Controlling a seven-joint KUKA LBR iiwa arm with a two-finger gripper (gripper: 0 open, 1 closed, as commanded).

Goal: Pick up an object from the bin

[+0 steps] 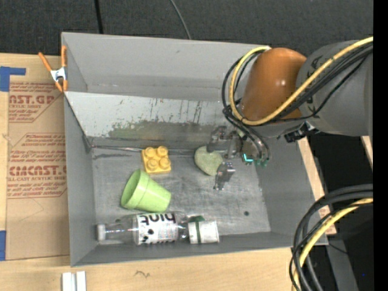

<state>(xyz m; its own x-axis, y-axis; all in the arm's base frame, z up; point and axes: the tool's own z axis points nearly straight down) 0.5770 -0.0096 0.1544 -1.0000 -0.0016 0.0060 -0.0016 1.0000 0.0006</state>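
Note:
My gripper (222, 162) hangs low near the bin's right back part, its metal fingers pointing left and down. A pale green rounded lump (207, 160) lies right at the fingertips, touching or partly between them. Whether the fingers press on it I cannot tell. A yellow toy brick (157, 159) with round studs lies to the left of the lump.
A light green plastic cup (144, 191) lies on its side left of centre. A clear bottle (159, 230) with a black and white label lies along the front wall. The arm with its orange cover reaches in from the right.

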